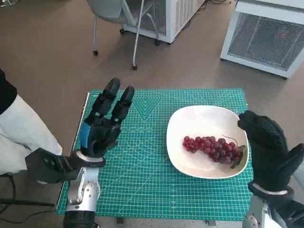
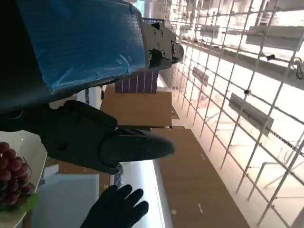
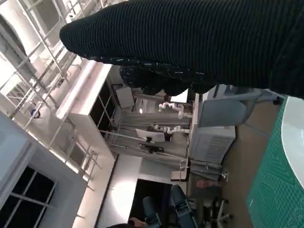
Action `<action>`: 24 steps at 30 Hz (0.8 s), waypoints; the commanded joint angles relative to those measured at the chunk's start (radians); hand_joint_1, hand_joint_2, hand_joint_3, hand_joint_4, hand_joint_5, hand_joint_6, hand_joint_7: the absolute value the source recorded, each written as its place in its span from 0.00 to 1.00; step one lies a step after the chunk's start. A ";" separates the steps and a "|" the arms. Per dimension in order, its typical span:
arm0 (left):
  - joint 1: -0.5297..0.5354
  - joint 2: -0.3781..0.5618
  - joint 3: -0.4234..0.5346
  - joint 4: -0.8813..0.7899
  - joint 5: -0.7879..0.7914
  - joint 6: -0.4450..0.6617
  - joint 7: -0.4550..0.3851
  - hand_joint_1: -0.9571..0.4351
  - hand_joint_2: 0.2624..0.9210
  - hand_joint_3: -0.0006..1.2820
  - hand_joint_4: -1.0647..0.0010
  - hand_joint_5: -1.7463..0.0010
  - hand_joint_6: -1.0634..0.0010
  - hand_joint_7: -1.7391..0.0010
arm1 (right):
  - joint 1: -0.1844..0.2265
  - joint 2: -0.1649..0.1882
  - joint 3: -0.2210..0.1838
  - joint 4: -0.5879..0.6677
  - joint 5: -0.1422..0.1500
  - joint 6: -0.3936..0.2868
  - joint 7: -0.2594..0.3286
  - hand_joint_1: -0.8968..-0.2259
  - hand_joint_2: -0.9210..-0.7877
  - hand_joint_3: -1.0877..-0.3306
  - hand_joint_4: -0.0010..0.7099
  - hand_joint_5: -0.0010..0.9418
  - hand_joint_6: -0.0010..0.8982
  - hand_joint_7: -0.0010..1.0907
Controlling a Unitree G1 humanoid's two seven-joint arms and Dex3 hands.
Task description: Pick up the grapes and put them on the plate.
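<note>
On the white plate (image 1: pixel 199 123), seen from the head, the grapes (image 1: pixel 212 148) already lie; my left hand (image 1: pixel 102 126) spreads empty over the mat beside it, my right hand (image 1: pixel 267 149) empty at its rim. Both wrist views mostly show the room. I judge only withdrawal remains.

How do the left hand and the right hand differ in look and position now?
The left hand has blue tape on its back; the right hand wears a black knitted glove. The left hand is over the green mat, the right hand beside the plate holding the grapes. Both hold nothing.
</note>
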 commanded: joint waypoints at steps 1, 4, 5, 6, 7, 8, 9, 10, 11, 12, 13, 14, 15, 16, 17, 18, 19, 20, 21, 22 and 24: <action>0.019 -0.006 0.003 -0.013 0.016 -0.006 -0.012 0.37 0.99 0.11 0.92 1.00 0.81 0.99 | 0.017 -0.005 0.004 0.003 -0.011 0.018 -0.005 0.74 0.00 0.68 0.69 0.39 0.30 0.77; 0.029 -0.004 -0.001 -0.007 0.057 -0.053 -0.010 0.49 0.98 0.07 0.91 1.00 0.79 0.98 | 0.018 -0.006 0.004 0.003 -0.012 0.016 -0.004 0.74 0.00 0.68 0.69 0.39 0.30 0.77; 0.032 -0.004 -0.001 -0.007 0.070 -0.066 -0.008 0.53 0.98 0.06 0.91 1.00 0.79 0.98 | 0.018 -0.007 0.004 0.004 -0.012 0.016 -0.004 0.74 0.00 0.68 0.69 0.39 0.30 0.76; 0.035 -0.005 -0.002 -0.008 0.076 -0.073 -0.007 0.56 0.98 0.06 0.91 1.00 0.79 0.98 | 0.018 -0.007 0.004 0.004 -0.013 0.016 -0.004 0.74 0.00 0.68 0.69 0.39 0.30 0.76; 0.037 -0.005 -0.002 -0.009 0.080 -0.077 -0.009 0.59 0.98 0.05 0.91 1.00 0.78 0.98 | 0.018 -0.008 0.004 0.004 -0.013 0.016 -0.004 0.74 0.00 0.68 0.69 0.39 0.30 0.76; 0.039 -0.006 -0.001 -0.012 0.080 -0.079 -0.010 0.61 0.99 0.05 0.91 1.00 0.78 0.98 | 0.018 -0.008 0.004 0.003 -0.014 0.016 -0.005 0.74 0.00 0.68 0.69 0.39 0.30 0.76; 0.042 -0.007 -0.001 -0.016 0.078 -0.078 -0.012 0.62 0.99 0.05 0.91 1.00 0.79 0.98 | 0.019 -0.009 0.004 0.002 -0.015 0.017 -0.006 0.74 0.00 0.68 0.69 0.39 0.30 0.76; 0.045 -0.008 -0.001 -0.020 0.077 -0.076 -0.013 0.63 0.99 0.05 0.91 1.00 0.79 0.98 | 0.019 -0.009 0.004 0.002 -0.016 0.017 -0.006 0.73 0.00 0.68 0.69 0.39 0.30 0.76; 0.048 -0.009 -0.001 -0.024 0.076 -0.075 -0.013 0.63 1.00 0.05 0.91 1.00 0.79 0.98 | 0.019 -0.010 0.004 0.001 -0.016 0.018 -0.006 0.73 0.00 0.68 0.69 0.39 0.30 0.76; 0.051 -0.009 -0.002 -0.028 0.076 -0.075 -0.011 0.64 1.00 0.05 0.91 1.00 0.79 0.98 | 0.018 -0.011 0.003 0.001 -0.014 0.019 -0.005 0.74 0.00 0.68 0.69 0.39 0.30 0.76; 0.054 -0.010 -0.002 -0.030 0.078 -0.075 -0.010 0.64 1.00 0.05 0.91 1.00 0.79 0.98 | 0.017 -0.011 0.003 0.001 -0.012 0.020 -0.004 0.74 0.00 0.68 0.69 0.39 0.30 0.76; 0.056 -0.010 -0.002 -0.032 0.081 -0.076 -0.008 0.64 1.00 0.05 0.91 1.00 0.79 0.98 | 0.016 -0.012 0.002 0.002 -0.010 0.021 -0.002 0.74 0.00 0.68 0.69 0.39 0.30 0.76; 0.058 -0.009 -0.002 -0.033 0.083 -0.077 -0.008 0.64 1.00 0.05 0.91 1.00 0.79 0.98 | 0.015 -0.012 0.001 0.002 -0.007 0.022 0.000 0.74 0.00 0.68 0.69 0.39 0.30 0.76; 0.060 -0.009 -0.002 -0.033 0.084 -0.078 -0.008 0.64 1.00 0.05 0.91 1.00 0.79 0.98 | 0.014 -0.013 0.001 0.003 -0.004 0.023 0.002 0.73 0.00 0.68 0.69 0.39 0.30 0.76; 0.061 -0.008 -0.002 -0.033 0.086 -0.078 -0.009 0.64 1.00 0.06 0.91 1.00 0.79 0.98 | 0.012 -0.013 0.000 0.004 0.000 0.025 0.004 0.73 0.00 0.68 0.69 0.39 0.30 0.76; 0.063 -0.008 -0.003 -0.033 0.088 -0.079 -0.009 0.63 1.00 0.06 0.91 1.00 0.79 0.98 | 0.011 -0.014 0.000 0.005 0.002 0.026 0.005 0.73 0.00 0.68 0.69 0.39 0.30 0.76; 0.064 -0.008 -0.003 -0.033 0.091 -0.080 -0.008 0.63 1.00 0.06 0.91 1.00 0.79 0.98 | 0.010 -0.014 0.000 0.006 0.003 0.026 0.007 0.73 0.00 0.68 0.69 0.39 0.30 0.76; 0.066 -0.007 -0.004 -0.032 0.097 -0.085 -0.007 0.63 1.00 0.06 0.91 1.00 0.79 0.98 | 0.009 -0.014 0.000 0.007 0.004 0.026 0.007 0.73 0.00 0.68 0.69 0.39 0.30 0.76; 0.067 -0.007 -0.004 -0.030 0.103 -0.091 -0.005 0.63 1.00 0.06 0.91 1.00 0.79 0.98 | 0.009 -0.014 0.000 0.007 0.004 0.026 0.007 0.73 0.00 0.68 0.69 0.39 0.30 0.76; 0.068 -0.006 -0.004 -0.029 0.109 -0.096 -0.003 0.63 1.00 0.06 0.90 1.00 0.80 0.98 | 0.008 -0.014 0.000 0.008 0.004 0.025 0.008 0.73 0.00 0.68 0.69 0.39 0.30 0.76; 0.069 -0.006 -0.005 -0.027 0.119 -0.102 0.002 0.62 1.00 0.06 0.90 1.00 0.80 0.98 | 0.007 -0.014 0.002 0.009 0.004 0.024 0.009 0.73 0.00 0.68 0.69 0.39 0.30 0.76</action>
